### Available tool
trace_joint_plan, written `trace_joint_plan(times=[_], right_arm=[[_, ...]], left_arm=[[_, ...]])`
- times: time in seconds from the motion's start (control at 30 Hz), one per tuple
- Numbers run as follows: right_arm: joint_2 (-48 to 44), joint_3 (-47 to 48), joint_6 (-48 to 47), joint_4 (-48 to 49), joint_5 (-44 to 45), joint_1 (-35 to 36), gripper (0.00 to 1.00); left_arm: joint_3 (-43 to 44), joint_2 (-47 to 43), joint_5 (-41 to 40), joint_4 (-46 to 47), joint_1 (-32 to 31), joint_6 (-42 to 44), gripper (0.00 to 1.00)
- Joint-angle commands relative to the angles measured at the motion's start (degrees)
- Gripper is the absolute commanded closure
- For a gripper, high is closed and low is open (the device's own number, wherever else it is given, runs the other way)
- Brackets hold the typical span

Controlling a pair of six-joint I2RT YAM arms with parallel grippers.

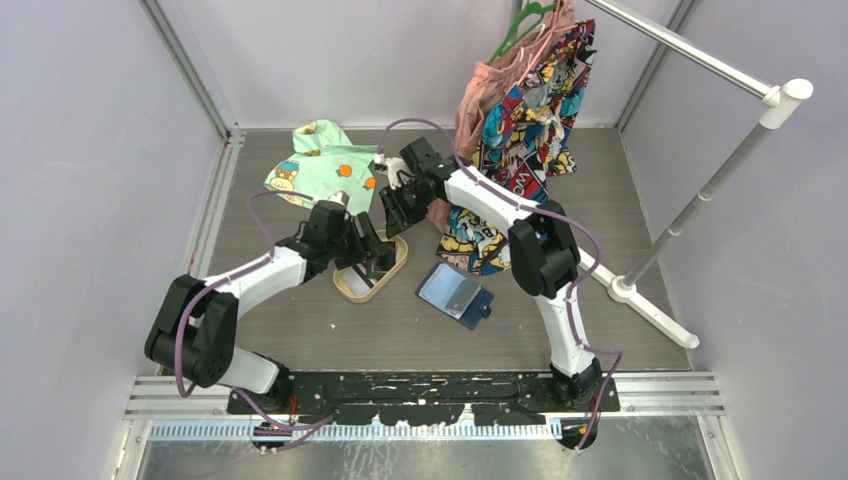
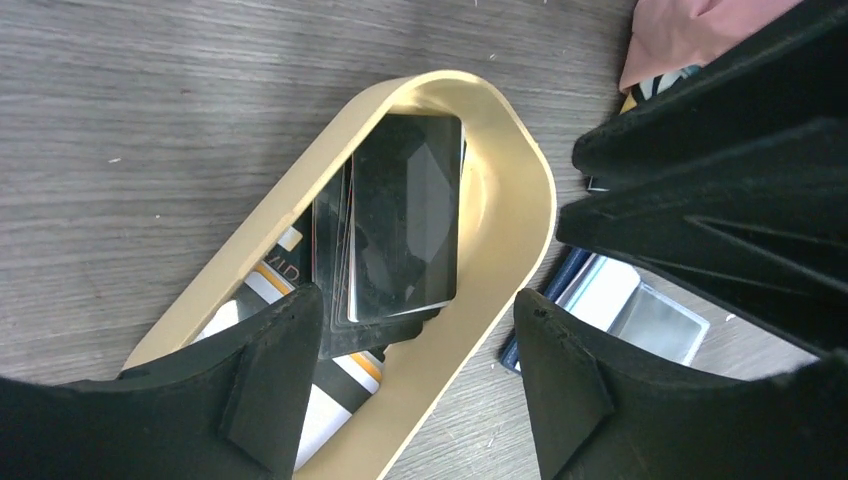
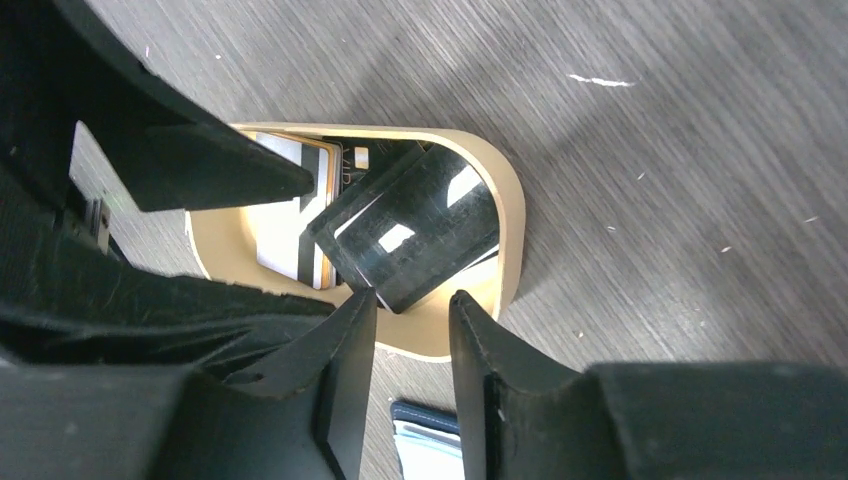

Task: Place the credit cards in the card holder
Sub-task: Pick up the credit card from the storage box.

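Observation:
Several dark credit cards (image 2: pixel 405 220) lie stacked in a tan oval tray (image 2: pixel 510 180), over striped ones with orange edges (image 2: pixel 330 400). My left gripper (image 2: pixel 415 330) is open and low over the tray; one finger (image 2: pixel 270 380) is above the cards and the other is outside the rim. My right gripper (image 3: pixel 412 305) is open and empty, just above the far end of the tray (image 3: pixel 512 230) and the top dark card (image 3: pixel 410 235). The navy card holder (image 1: pixel 455 292) lies open on the table right of the tray (image 1: pixel 350 285), pale pockets up. It also shows in the left wrist view (image 2: pixel 640 305).
A green printed cloth (image 1: pixel 325 160) lies behind the tray. Colourful garments (image 1: pixel 520 110) hang from a rail (image 1: pixel 700 200) at the back right, its foot (image 1: pixel 650 305) on the table. Both grippers (image 1: pixel 365 255) (image 1: pixel 395 215) crowd closely over the tray.

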Motion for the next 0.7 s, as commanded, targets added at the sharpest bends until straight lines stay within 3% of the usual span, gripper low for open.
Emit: trace_joint_plan(times=[0.0, 0.2, 0.43, 0.67], right_arm=[[0.4, 1.58, 4.19, 1.62, 0.15, 0.1, 0.64], [2.43, 0.84, 7.49, 2.37, 0.94, 1.06, 0.71], [2.25, -1.37, 6.8, 2.59, 3.46, 2.97, 0.72], [2.43, -2.22, 6.26, 2.15, 5.69, 3.52, 0.73]], left_arm=[[2.72, 0.08, -3.49, -1.73, -2.07, -0.32, 0.3], [4.05, 2.69, -3.48, -3.15, -2.11, 0.17, 0.29], [5.53, 4.53, -5.3, -6.23, -2.36, 1.07, 0.29], [5.53, 7.7, -2.02, -4.51, -2.37, 0.12, 0.3]])
